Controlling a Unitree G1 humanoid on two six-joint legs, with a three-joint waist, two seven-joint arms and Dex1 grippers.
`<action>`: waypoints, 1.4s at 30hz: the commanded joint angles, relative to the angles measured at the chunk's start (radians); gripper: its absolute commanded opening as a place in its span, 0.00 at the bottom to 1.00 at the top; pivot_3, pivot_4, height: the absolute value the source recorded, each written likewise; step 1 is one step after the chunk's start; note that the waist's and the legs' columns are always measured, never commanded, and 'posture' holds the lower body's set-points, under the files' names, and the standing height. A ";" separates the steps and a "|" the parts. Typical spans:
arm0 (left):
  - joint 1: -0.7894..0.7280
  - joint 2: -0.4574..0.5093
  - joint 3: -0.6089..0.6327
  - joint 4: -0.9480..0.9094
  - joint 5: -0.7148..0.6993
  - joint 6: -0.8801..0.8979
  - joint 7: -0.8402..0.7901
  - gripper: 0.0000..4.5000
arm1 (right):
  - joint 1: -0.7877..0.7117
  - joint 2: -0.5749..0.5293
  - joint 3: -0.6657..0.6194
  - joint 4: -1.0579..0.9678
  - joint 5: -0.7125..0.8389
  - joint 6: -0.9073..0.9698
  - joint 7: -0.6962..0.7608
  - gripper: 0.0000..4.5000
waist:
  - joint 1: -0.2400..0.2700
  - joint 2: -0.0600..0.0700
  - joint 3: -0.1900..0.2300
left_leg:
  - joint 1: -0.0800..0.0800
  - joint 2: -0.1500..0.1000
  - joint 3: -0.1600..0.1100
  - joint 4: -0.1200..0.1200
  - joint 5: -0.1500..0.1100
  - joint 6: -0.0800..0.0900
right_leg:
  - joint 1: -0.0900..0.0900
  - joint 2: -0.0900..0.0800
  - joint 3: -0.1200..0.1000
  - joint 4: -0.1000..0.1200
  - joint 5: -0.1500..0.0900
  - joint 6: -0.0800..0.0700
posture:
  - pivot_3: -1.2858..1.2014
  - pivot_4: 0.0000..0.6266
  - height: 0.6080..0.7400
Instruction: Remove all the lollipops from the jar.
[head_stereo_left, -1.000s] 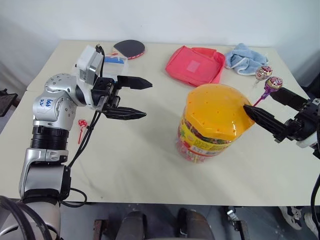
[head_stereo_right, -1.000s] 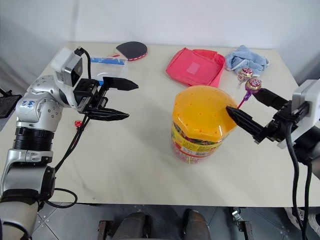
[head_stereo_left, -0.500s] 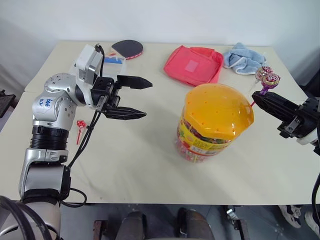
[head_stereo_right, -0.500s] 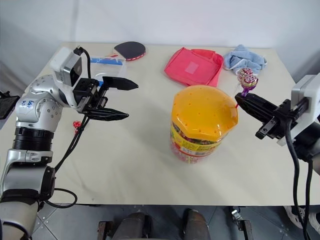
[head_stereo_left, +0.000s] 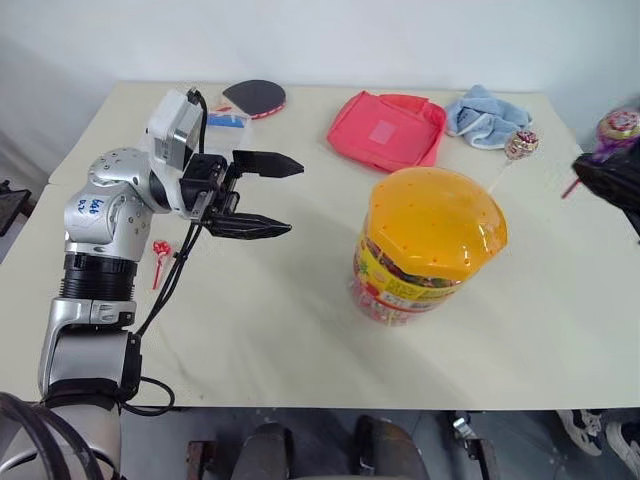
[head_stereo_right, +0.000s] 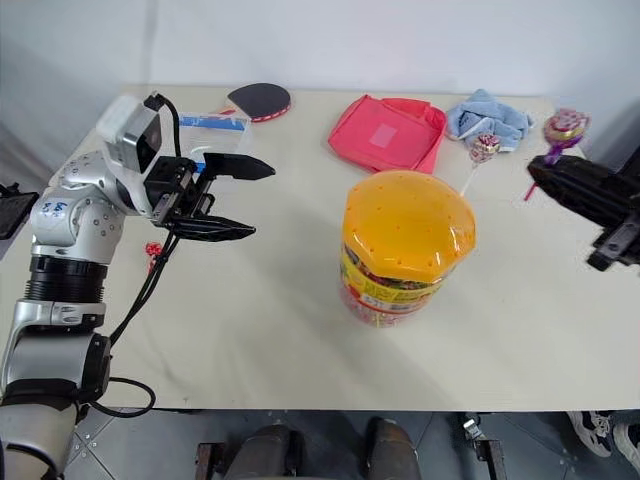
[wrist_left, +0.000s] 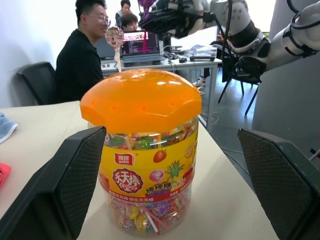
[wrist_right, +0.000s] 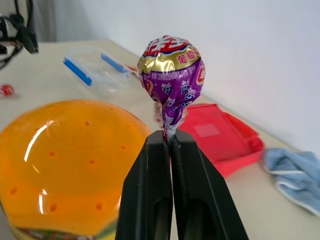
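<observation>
Nearest me on the table (head_stereo_left: 300, 350) stands the jar (head_stereo_left: 428, 245), a clear tub with a domed orange lid pierced with small holes and a yellow-red label, packed with wrapped sweets; it looks bulky and fairly weighty, smooth-sided and a bit slippery, so I would steady it at the straight wall below the lid, not on the dome. My left gripper (head_stereo_left: 268, 196) hangs level above the table to the jar's left, well apart from it, jaws spread wide and holding nothing. Just beyond my left arm a red lollipop (head_stereo_left: 161, 250) lies flat on the table. Off to the right, my right gripper (wrist_right: 171, 142) has its jaws pressed together on the thin stick of the purple lollipop (wrist_right: 172, 75), pinching just under the wrapped head, lifted clear of the lid and out to the right of the jar. These things are light and the stick is stiff but slender, so the stick close to the head is the place to take hold; the foil head is round and would likely skid. Farther back, a third lollipop (head_stereo_left: 519, 145) rises on its pale stick behind the jar, and I cannot quite tell whether it sits in a lid hole. Beyond it lie a pink pouch (head_stereo_left: 390, 128), a blue cloth (head_stereo_left: 486, 115), a paddle (head_stereo_left: 256, 97) and a clear box (head_stereo_left: 228, 122).
</observation>
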 joint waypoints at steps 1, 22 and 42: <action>-0.002 0.018 0.022 -0.011 -0.024 -0.010 -0.112 1.00 | 0.104 -0.024 -0.145 0.006 -0.053 0.118 0.034 0.01 | 0.002 -0.001 0.000 | 0.000 0.000 0.000 0.000 0.000 0.000 | 0.000 0.000 0.000 0.000 0.000 0.000 | 0.52 0.24 1.00; 0.127 0.168 0.108 -0.043 0.002 0.003 -0.049 1.00 | 0.034 0.174 0.554 0.438 -0.560 0.104 -0.200 0.01 | -0.001 0.001 0.000 | 0.000 0.000 0.003 0.001 -0.001 0.001 | -0.002 0.000 0.004 0.001 0.000 0.000 | 0.52 0.24 1.00; 0.166 0.157 0.152 -0.124 -0.011 0.052 -0.015 1.00 | 0.059 0.187 0.210 0.030 -0.355 0.235 -0.056 0.99 | -0.002 0.003 0.001 | -0.001 0.000 0.005 0.001 -0.002 0.001 | -0.005 0.001 0.006 0.001 0.000 0.001 | 0.52 0.24 1.00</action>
